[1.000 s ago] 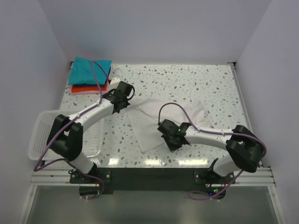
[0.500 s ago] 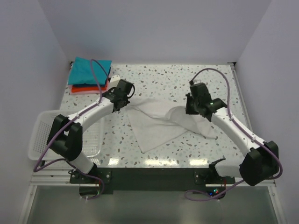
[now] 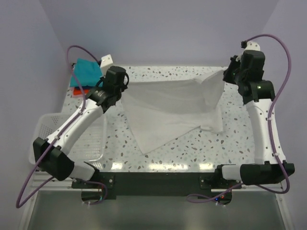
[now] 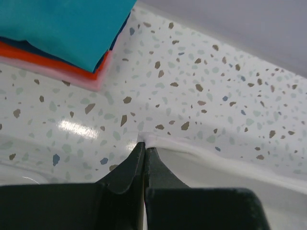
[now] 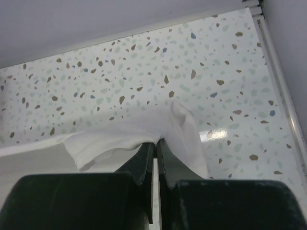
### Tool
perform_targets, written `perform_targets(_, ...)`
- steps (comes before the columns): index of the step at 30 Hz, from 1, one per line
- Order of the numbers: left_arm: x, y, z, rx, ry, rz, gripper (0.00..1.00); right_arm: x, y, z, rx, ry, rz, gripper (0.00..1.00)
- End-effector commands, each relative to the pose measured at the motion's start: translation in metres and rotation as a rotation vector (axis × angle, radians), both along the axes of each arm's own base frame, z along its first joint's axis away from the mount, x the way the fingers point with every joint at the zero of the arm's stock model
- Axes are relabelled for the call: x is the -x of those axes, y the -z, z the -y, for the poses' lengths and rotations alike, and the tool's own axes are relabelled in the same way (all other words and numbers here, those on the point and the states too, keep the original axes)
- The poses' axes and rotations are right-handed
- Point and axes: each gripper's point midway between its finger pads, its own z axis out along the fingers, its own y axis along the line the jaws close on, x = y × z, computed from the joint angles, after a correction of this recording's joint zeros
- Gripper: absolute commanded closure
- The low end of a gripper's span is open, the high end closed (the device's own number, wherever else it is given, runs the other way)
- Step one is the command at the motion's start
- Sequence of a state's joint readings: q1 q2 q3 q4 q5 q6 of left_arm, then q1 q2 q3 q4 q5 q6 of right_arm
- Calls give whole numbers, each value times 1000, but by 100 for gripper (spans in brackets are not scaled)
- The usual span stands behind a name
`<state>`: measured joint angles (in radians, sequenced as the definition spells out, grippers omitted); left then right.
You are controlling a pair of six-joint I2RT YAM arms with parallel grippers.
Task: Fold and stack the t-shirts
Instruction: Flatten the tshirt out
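- Left hand [image 3: 124, 91] is closed, its two fingers pinched tight on one upper corner of the white shirt [image 3: 172, 108]. From the left wrist, the hand [image 4: 144, 146] has the shirt's white hem [image 4: 216, 165] clamped right at its tips.
- Right hand [image 3: 226, 74] is closed too, gripping the opposite upper corner. From the right wrist, a bunched fold of the shirt [image 5: 120, 139] sits over the tips of the hand [image 5: 156, 143].
- Between the two hands, the shirt's top edge is drawn out wide across the far half of the speckled bench [image 3: 163, 73].
- Below that edge the cloth spreads toward the near side and narrows to a point that lies on the bench between the arms.
- On the right side, a doubled fold of the shirt hangs below the right hand.
- At the far left corner, the folded teal shirt [image 3: 86, 71] lies on top of the red-orange shirt [image 3: 78, 91], partly hidden behind the left arm.
- From the left wrist, the teal shirt [image 4: 62, 24] covers most of the red-orange one [image 4: 48, 60], and that stack sits well apart from the white shirt.
- At the near left, a white mesh basket [image 3: 43, 139] stands just beside the left arm.
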<state>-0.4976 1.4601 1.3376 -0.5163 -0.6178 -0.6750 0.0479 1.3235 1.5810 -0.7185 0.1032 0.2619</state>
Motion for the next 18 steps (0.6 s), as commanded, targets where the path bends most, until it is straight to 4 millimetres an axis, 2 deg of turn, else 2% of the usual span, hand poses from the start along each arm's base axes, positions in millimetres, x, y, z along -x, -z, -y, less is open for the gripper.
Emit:
perform_targets(1, 10, -113, -15, 65, 8, 274, 100, 38, -82, 11, 70, 2, 161, 100)
perform_targets(2, 14, -126, -16, 79, 18, 306, 100, 45, -94, 16, 85, 18, 187, 100)
perform_targets(4, 31, -167, -16, 136, 68, 416, 100, 61, -115, 22, 109, 40, 231, 100)
perform_targets(5, 37, -181, -15, 158, 95, 453, 100, 74, -139, 24, 116, 50, 295, 100)
perform_targets(6, 52, -203, -14, 190, 146, 513, 100, 82, -150, 25, 122, 51, 320, 100)
perform_targets(7, 60, -217, -13, 209, 171, 551, 100, 89, -161, 26, 129, 50, 347, 100)
perform_targets(8, 67, -232, -13, 229, 193, 592, 100, 103, -181, 26, 133, 47, 396, 100)
perform_targets(10, 93, -265, -16, 263, 250, 664, 100, 121, -201, 23, 144, 23, 449, 100)
perform_targets(11, 107, -279, -21, 272, 268, 702, 100, 134, -220, 23, 148, 18, 504, 100)
perform_targets(12, 118, -293, -21, 284, 299, 737, 100, 143, -229, 21, 161, -3, 533, 100)
perform_targets(14, 136, -310, -24, 296, 334, 785, 100, 163, -249, 22, 173, 1, 596, 100)
perform_targets(18, 190, -354, -30, 334, 458, 908, 100, 210, -281, 22, 196, -7, 726, 100)
